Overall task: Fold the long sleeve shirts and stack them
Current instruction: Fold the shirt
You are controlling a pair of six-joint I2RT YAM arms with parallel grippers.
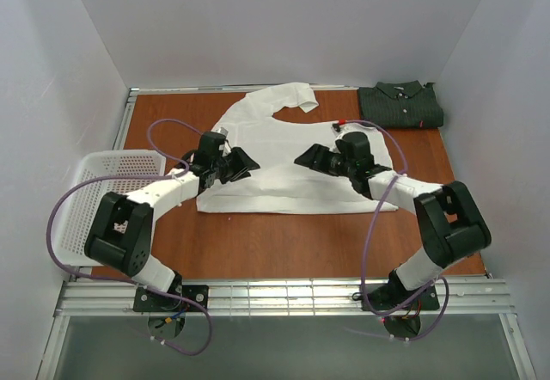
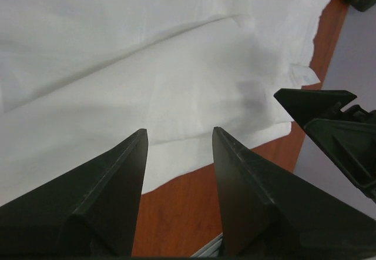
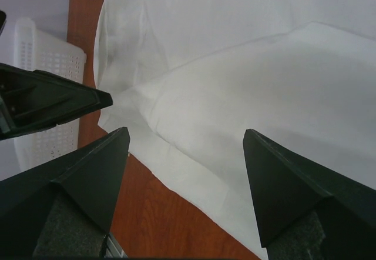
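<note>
White cloth long-sleeve shirt [image 1: 284, 189] lies part-folded; I see left gripper [image 1: 243, 164] and right gripper [image 1: 304, 158] agape, empty (tips near, could clash).

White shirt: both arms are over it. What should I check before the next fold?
1. Left tool open and empty: ok.
2. Right tool open and empty: ok.
3. Tools apart from each other: ok.
4. White shirt lying flat on the table, near hem straight: ok.
5. Dark shirt folded at the far right corner, off the white one: ok.
6. Right arm's purple cable free of the cloth: cannot tell.
</note>
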